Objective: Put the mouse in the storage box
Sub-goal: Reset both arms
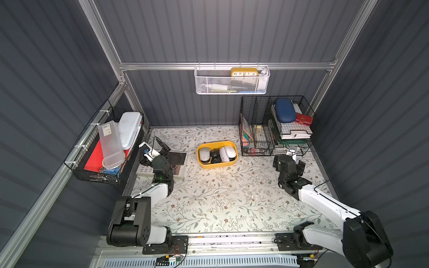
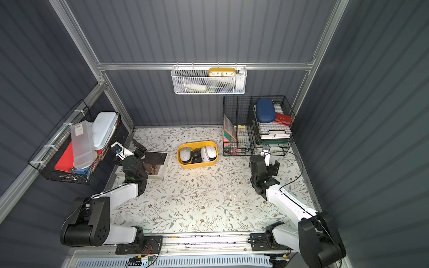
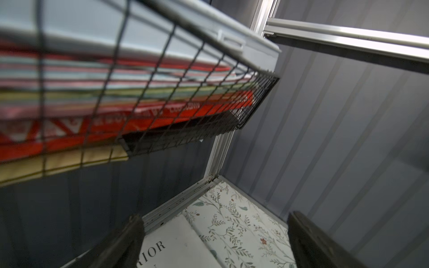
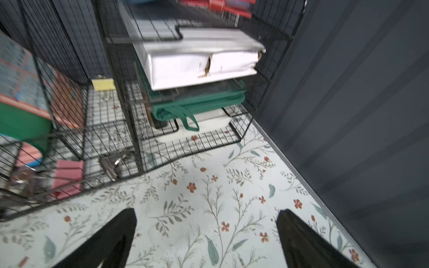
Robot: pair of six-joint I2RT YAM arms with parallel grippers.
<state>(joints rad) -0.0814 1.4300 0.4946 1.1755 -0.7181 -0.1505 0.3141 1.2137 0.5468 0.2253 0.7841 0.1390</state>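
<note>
The storage box point(image 1: 202, 164) point(image 2: 183, 164), a shallow mustard-yellow tub, stands mid-table toward the back in both top views. Several mice lie inside it: a white mouse point(image 1: 204, 155) at its left end, a black one point(image 1: 215, 156) in the middle and white ones point(image 1: 228, 153) at the right. My left gripper point(image 1: 163, 148) point(image 3: 214, 215) hovers open over a book at the table's left edge, well left of the box. My right gripper point(image 1: 289, 161) point(image 4: 206, 210) is open above the floral table, right of the box. Neither holds anything. The box is out of both wrist views.
A white-covered book point(image 1: 180, 172) lies under the left gripper. A black wire-grid organiser point(image 1: 255, 143) full of papers and cases stands at the back right, just ahead of the right gripper. A black wire basket point(image 1: 97, 176) hangs on the left wall, a white mesh basket point(image 1: 209, 83) on the back rail.
</note>
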